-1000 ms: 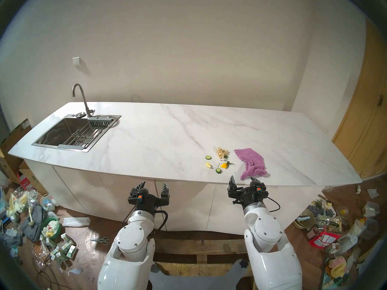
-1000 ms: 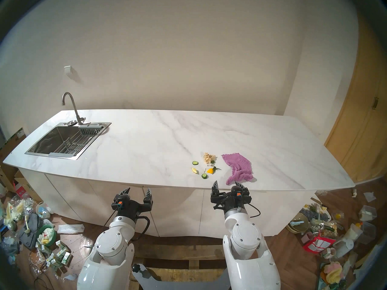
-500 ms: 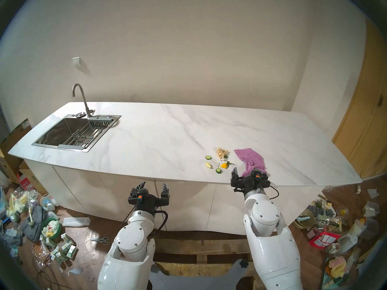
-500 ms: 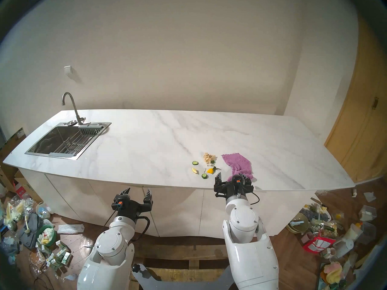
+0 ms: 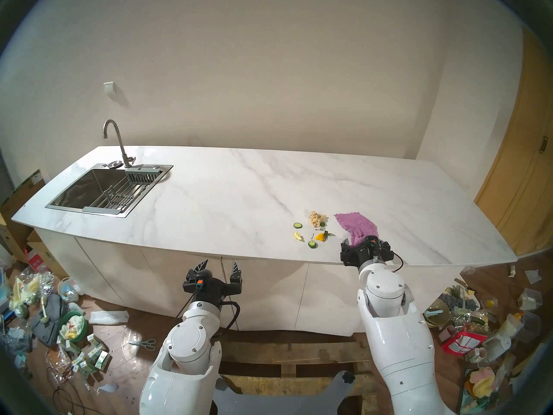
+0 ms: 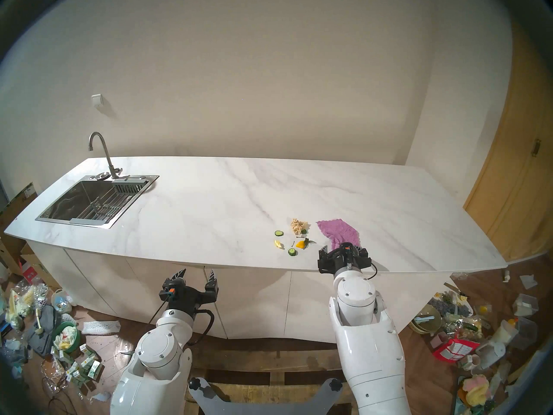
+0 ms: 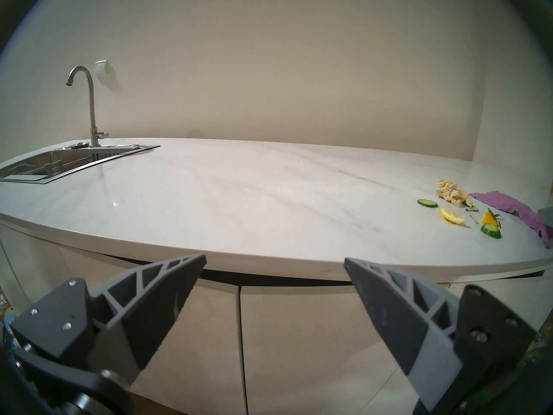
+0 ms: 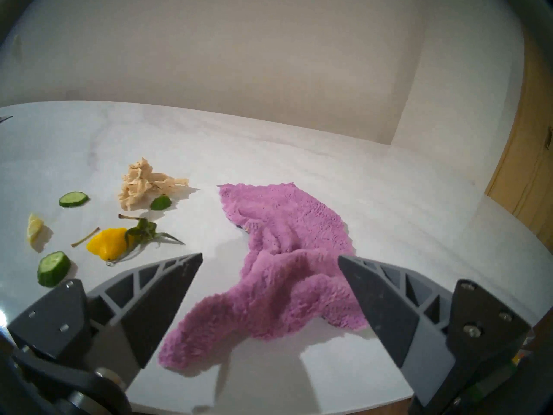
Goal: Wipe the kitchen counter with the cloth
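Right gripper (image 8: 269, 260) advanced over counter (image 5: 239, 195) edge; fingers apart, straddling cloth (image 8: 284, 255), unclamped. Left gripper (image 7: 273, 260) idle, fingers apart. Grasp imminent.

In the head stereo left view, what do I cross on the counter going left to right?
Sink → faucet → cucumber slice → beige scrap pile → purple cloth, with the right claw open at its near end.
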Motion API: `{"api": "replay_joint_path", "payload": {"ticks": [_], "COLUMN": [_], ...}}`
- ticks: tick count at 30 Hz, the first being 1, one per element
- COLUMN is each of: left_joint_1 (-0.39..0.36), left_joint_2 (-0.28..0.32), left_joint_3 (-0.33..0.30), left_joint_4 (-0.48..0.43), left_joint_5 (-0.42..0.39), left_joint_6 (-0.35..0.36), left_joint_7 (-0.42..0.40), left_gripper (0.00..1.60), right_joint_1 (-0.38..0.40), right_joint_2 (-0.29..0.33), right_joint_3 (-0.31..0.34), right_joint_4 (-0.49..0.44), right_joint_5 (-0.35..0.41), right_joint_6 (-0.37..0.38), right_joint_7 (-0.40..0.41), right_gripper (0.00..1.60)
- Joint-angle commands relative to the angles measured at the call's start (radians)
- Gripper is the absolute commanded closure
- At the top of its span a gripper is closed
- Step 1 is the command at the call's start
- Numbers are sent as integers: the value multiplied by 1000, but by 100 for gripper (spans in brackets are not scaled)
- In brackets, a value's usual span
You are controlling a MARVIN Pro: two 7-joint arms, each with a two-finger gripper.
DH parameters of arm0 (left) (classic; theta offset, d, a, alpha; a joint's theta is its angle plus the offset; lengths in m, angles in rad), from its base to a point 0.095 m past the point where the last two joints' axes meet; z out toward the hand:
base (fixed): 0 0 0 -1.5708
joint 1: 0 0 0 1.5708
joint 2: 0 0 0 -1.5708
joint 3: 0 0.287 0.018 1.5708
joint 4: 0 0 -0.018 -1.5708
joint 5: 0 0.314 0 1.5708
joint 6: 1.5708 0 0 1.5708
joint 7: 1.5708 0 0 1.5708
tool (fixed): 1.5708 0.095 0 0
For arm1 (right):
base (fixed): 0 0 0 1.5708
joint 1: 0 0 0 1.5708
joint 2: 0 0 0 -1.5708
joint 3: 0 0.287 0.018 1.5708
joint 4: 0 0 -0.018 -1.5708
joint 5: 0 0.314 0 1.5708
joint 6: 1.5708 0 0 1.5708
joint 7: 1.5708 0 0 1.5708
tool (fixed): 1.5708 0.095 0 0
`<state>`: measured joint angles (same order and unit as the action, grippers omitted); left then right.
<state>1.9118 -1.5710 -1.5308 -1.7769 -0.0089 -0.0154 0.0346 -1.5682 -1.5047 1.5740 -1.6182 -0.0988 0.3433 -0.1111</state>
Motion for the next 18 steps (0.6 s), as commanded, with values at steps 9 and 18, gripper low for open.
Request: {"api": "replay_joint_path", "payload": {"ticks": [9, 18], "left_joint_1": [-5, -5], "left_joint_2": [1, 2], "left_joint_3": [1, 1], "left_joint_4": [-25, -26], "left_joint_5": [-1, -2], "left_joint_6": [-5, -5], "left_joint_7": [-4, -4], "left_gripper": [0, 0], "right_joint_1": [168, 252], "right_joint_2": [83, 113], "right_joint_3": [0, -21], "right_joint_4": [133, 237], "right_joint_5": [31, 3], "right_joint_6": [254, 283], "right_joint_7": [190, 203], "right_gripper": [0, 0]}}
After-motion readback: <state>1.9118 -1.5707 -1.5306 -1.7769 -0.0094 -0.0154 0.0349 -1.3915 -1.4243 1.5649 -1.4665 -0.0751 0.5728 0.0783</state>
